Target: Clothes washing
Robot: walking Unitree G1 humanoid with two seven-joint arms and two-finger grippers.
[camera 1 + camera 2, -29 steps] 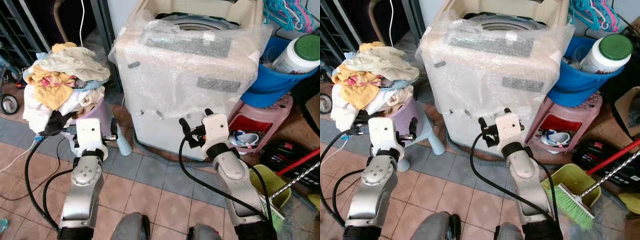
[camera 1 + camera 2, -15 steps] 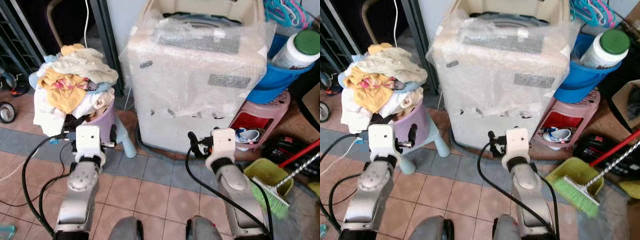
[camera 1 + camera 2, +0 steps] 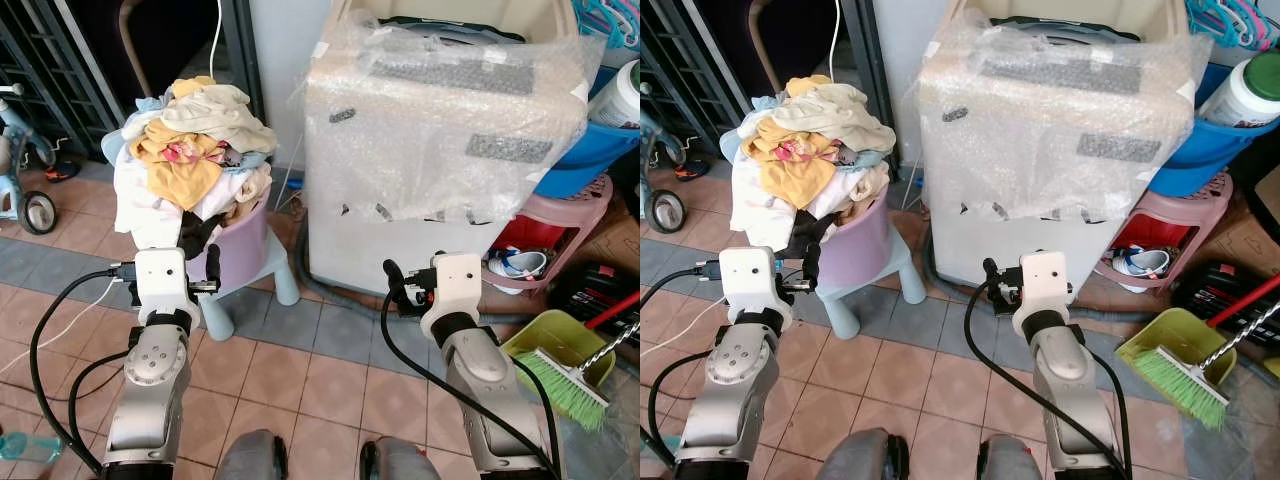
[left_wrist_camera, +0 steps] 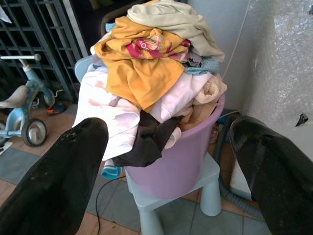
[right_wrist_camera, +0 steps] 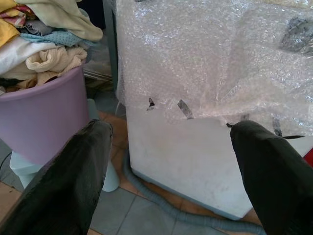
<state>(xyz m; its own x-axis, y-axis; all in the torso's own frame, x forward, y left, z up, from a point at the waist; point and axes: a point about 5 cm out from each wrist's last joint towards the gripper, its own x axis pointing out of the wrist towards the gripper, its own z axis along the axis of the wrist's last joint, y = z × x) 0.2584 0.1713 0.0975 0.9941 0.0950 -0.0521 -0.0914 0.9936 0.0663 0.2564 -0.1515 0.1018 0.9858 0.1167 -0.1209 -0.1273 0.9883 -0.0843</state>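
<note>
Tiled floor. Heaped clothes in purple basket on pale stool, beside bubble-wrapped washing machine. Left tool spread wide, empty, facing basket. Right tool likewise wide, empty, facing machine.

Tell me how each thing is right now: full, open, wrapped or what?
Purple basket: heaped over the rim with clothes, standing on a pale blue stool.
Washing machine: covered in bubble wrap, lid up.
Left pincer: open, holding nothing, pointing at the basket.
Right pincer: open, holding nothing, facing the washing machine.
Green dustpan: on the floor, brush lying in it.
</note>
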